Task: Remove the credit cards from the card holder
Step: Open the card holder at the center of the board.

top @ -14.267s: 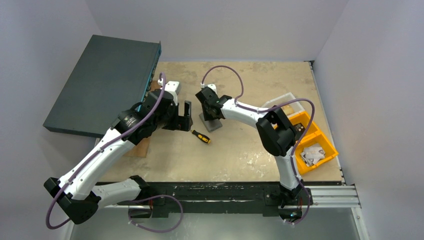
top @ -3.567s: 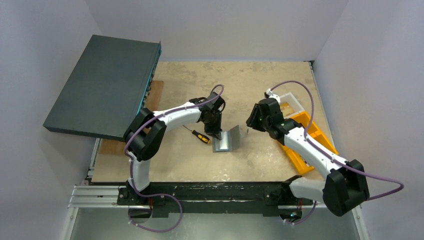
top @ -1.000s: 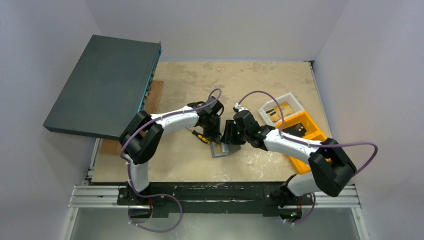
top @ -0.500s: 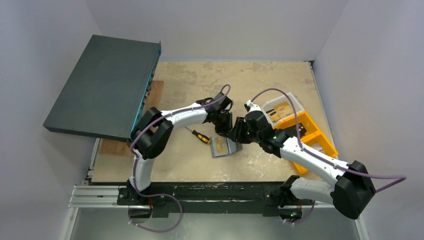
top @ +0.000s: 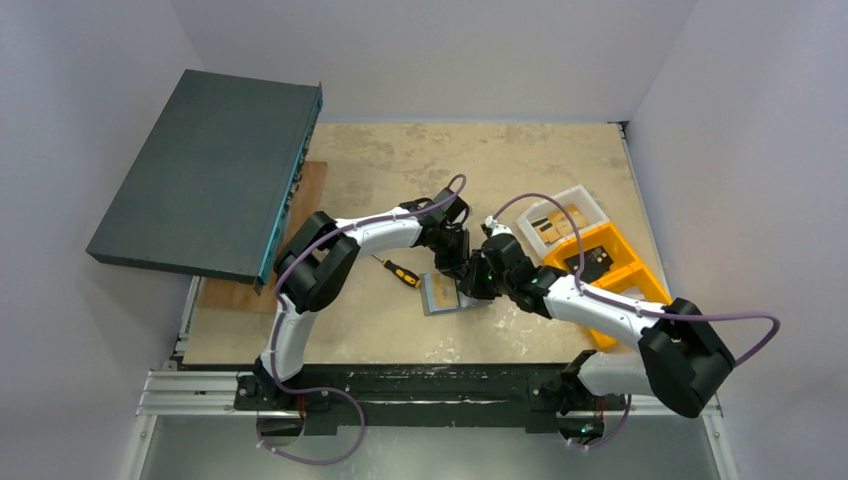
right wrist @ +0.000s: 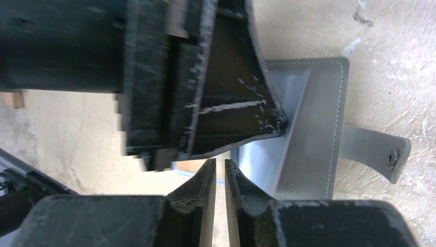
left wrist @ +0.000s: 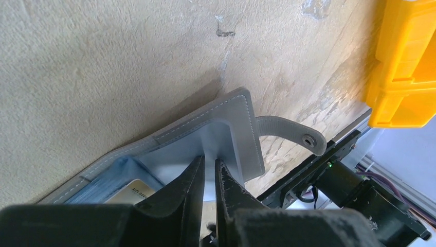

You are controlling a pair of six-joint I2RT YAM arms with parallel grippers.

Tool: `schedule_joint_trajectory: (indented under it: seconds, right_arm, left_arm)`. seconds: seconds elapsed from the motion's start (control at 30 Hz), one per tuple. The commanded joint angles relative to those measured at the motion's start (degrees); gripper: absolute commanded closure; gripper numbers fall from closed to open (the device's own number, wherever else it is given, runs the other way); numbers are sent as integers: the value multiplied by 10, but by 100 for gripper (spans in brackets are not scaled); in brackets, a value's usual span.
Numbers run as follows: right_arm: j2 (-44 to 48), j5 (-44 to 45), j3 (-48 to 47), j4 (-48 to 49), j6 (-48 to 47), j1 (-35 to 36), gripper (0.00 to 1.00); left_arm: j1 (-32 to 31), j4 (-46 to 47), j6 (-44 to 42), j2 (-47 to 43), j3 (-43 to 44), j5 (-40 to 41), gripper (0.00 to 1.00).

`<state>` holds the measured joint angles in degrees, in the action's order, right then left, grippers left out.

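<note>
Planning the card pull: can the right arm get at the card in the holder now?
Probably yes: the right end effector hangs over the open card holder, a card showing just ahead of it, though the left end effector crowds close.

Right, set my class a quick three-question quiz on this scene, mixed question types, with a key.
1. True or false: the holder lies open.
2. What lies just left of the holder in the top view? A screwdriver B spoon C cup
3. Fill in: the bins are coloured ____.
Key: 1 true; 2 A; 3 orange.
</note>
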<state>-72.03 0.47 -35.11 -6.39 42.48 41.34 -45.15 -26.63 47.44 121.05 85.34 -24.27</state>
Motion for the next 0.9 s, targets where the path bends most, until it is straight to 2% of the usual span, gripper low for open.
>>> schedule_joint_trajectory:
  seconds: [0.0, 0.17, 0.37, 0.6, 0.87]
  right_arm:
    - [-12, 4, 35, 57, 14, -4, 89]
    - [-32, -1, 59, 84, 27, -13, 89]
    - [-61, -20, 58, 98, 34, -15, 90]
    - [-62, -76, 64, 123, 50, -15, 90]
    - [-63, -89, 80, 130, 66, -21, 89]
  left_arm:
    - [1, -6, -8, -41, 18, -1, 87]
    - [12, -25, -27, -79, 1, 13, 83]
    - [19, -64, -59, -146, -47, 71, 75]
    - [25, -84, -66, -198, -119, 153, 77]
    - [25, -62, -61, -194, -156, 167, 82]
